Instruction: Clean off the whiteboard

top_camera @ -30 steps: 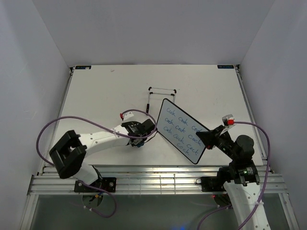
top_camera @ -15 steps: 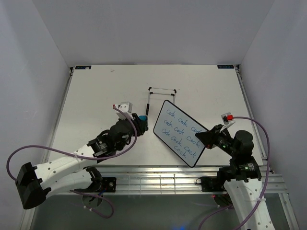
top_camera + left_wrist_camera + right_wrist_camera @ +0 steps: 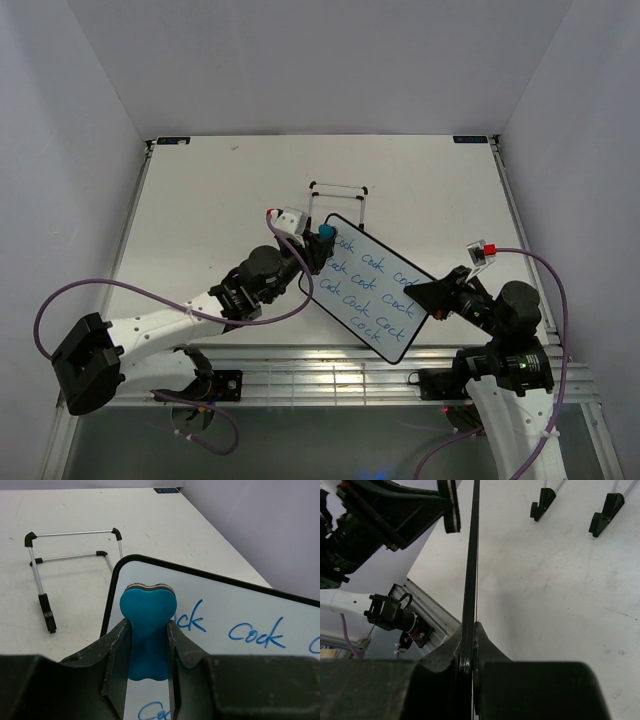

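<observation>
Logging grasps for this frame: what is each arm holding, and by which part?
The left gripper pinches the blue eraser at its narrow waist. The right gripper clamps the whiteboard by its thin rim, at the end nearest that arm.

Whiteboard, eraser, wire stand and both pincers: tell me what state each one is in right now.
Whiteboard: tilted, lifted off the stand, covered in blue writing, nothing wiped yet.
Eraser: clamped between fingers, at the board's top-left corner; contact cannot be told.
Wire stand: on the table, holding nothing.
Left pincer: shut on the eraser.
Right pincer: shut on the board's edge.
</observation>
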Robot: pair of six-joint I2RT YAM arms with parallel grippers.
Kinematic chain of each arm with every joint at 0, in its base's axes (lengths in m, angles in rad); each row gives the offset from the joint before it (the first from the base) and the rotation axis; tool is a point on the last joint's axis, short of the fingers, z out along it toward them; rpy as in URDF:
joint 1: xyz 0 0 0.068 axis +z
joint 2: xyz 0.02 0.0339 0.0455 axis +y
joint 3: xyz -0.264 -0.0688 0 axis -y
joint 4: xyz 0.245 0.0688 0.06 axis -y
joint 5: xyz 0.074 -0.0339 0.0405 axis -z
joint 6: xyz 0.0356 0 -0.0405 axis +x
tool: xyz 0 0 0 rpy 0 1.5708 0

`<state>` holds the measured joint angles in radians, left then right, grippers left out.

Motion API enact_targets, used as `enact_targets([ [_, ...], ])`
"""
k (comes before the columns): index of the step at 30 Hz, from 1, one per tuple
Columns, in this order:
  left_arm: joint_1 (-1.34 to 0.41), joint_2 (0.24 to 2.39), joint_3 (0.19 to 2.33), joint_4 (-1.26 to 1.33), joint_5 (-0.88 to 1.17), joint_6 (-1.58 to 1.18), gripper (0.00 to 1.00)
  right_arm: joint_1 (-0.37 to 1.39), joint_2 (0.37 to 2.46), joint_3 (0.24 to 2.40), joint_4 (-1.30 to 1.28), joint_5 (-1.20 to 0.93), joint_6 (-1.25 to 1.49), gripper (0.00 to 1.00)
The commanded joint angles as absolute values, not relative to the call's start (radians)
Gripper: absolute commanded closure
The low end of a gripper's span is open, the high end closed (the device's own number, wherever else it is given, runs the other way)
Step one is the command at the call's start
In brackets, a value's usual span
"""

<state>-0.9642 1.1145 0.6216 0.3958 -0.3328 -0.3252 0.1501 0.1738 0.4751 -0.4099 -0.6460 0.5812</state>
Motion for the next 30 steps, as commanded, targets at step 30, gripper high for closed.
enact_targets([
  [30,-1.27,1.35,0.891,0.384,-0.428,-0.25,0.82,0.15,0.265,0.652,-0.182,-0.874,0.626,0.92],
])
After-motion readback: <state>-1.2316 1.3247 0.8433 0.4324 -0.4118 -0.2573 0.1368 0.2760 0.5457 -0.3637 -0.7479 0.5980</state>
